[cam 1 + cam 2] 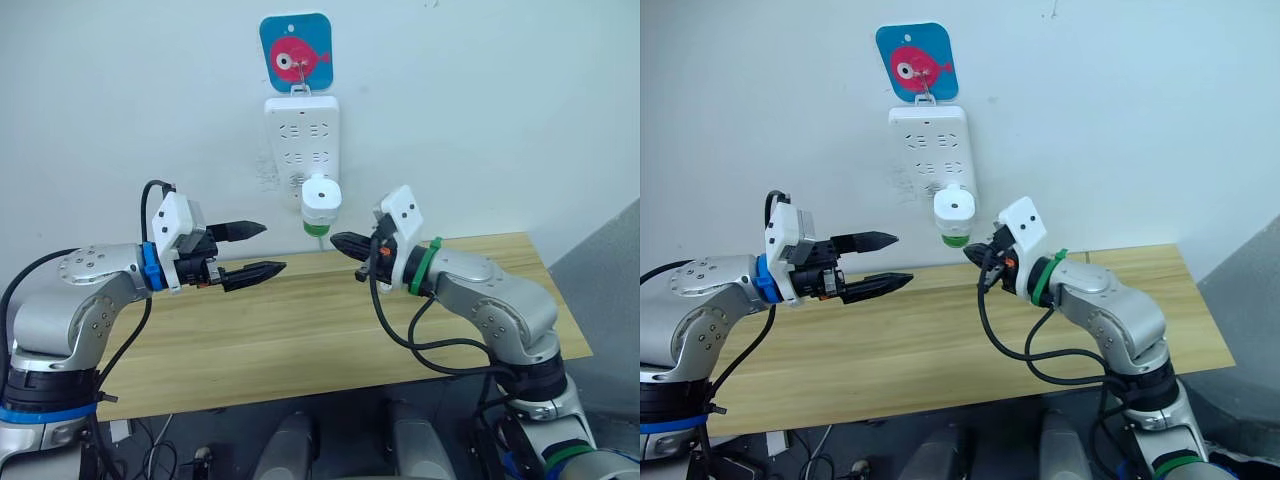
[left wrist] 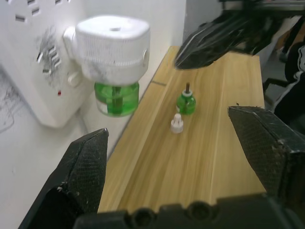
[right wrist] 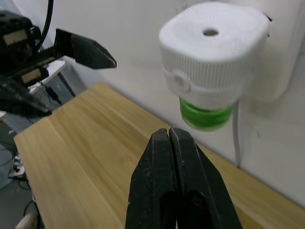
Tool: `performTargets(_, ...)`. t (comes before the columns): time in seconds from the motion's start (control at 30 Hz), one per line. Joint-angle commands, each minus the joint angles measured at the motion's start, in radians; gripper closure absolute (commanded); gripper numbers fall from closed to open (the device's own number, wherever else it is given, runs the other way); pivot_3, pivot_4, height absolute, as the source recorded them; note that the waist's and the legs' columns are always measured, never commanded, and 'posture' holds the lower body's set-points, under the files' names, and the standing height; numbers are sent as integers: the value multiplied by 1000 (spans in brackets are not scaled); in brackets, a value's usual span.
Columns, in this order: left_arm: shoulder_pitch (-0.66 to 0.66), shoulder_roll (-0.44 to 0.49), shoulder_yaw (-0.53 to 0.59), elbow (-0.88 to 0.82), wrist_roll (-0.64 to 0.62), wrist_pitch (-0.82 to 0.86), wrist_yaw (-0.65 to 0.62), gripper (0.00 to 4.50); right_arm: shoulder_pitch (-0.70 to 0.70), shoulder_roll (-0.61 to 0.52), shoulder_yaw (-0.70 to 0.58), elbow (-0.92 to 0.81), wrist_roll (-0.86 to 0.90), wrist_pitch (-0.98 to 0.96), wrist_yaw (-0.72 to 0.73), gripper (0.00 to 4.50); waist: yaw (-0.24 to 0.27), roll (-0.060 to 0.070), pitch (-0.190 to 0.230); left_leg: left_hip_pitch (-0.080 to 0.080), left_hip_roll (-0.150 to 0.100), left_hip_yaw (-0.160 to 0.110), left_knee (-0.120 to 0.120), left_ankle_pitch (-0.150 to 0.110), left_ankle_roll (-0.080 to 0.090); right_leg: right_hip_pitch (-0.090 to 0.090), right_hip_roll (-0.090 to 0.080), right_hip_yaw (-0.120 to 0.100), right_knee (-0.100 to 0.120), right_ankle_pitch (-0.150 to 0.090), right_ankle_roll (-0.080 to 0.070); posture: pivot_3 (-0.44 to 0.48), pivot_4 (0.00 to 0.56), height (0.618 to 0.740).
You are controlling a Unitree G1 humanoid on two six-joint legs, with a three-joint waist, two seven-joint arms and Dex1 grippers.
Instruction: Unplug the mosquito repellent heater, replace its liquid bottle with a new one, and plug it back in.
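Two claws flank the plugged-in mosquito repellent heater (image 1: 321, 197), left claw (image 1: 255, 250) spread for gripping, right claw (image 1: 340, 242) clenched empty.

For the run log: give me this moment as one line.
heater: plugged into power strip | left claw: open, empty | right claw: shut, empty, below heater | spare bottle: on table

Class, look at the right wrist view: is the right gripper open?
No, the right gripper has its two black fingers pressed together, empty, below the mosquito repellent heater.
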Motion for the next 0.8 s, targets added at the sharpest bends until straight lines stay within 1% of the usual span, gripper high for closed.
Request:
performTargets(0.03,16,64,48,50,74,-65,5,0,40,-136,-91,-92,4,-49,79,4292,6,0,1,0,0,0,0,-1,1,0,0,0,0,0,0,122,225,740)
performTargets(0.1,9,89,60,89,108,-94,19,0,72,-224,-145,-93,-2,-103,137,3900,9,-1,1,0,0,0,0,-2,3,1,0,0,0,-1,1,119,224,740)
performTargets(0.13,-1,101,69,114,118,-100,28,0,87,-264,-176,-86,0,-129,168,3604,11,-2,1,0,-1,0,0,-2,4,1,0,0,0,-1,1,119,223,740)
performTargets(0.2,-20,126,93,173,139,-119,31,0,114,-346,-236,-52,-8,-187,231,2854,13,-2,2,0,0,0,1,-2,4,2,0,-2,0,-1,1,119,222,740)
performTargets(0.23,-23,133,99,192,148,-131,30,0,122,-370,-250,-39,-12,-208,249,2556,14,-3,2,0,-1,0,1,-2,4,2,0,-2,0,-1,1,119,222,740)
performTargets(0.3,-28,159,112,258,177,-168,23,0,137,-435,-287,17,-24,-256,302,1774,15,-3,2,0,0,0,1,-2,4,2,0,-2,0,-1,1,118,215,740)
performTargets(0.33,-29,167,116,282,189,-186,20,0,141,-459,-301,43,-30,-275,320,1345,15,-3,2,0,0,1,1,-2,4,2,0,-2,0,-1,1,123,214,740)
performTargets(0.37,-30,172,120,304,200,-204,18,0,143,-480,-317,68,-34,-287,335,1036,15,-3,2,0,0,2,1,-2,4,2,0,-1,0,-1,1,125,212,740)
performTargets(0.43,-40,173,123,341,211,-229,22,0,144,-504,-336,107,-38,-310,351,270,15,-3,2,0,0,2,1,-2,3,1,0,-1,0,-1,1,124,208,740)
performTargets(0.47,-46,171,123,360,216,-242,22,0,144,-512,-342,123,-40,-320,357,24,15,-3,2,0,0,2,1,-2,3,1,0,-1,0,-1,1,124,208,740)
performTargets(0.6,-45,156,116,391,230,-279,25,0,145,-513,-342,149,-52,-333,354,24,17,-3,2,0,1,1,1,-2,3,1,-1,-1,0,-1,1,123,204,740)
performTargets(0.8,-50,150,101,393,239,-293,22,0,174,-513,-335,119,-32,-303,358,24,21,-3,2,0,1,1,1,-1,1,1,-1,-1,1,-1,1,121,203,740)
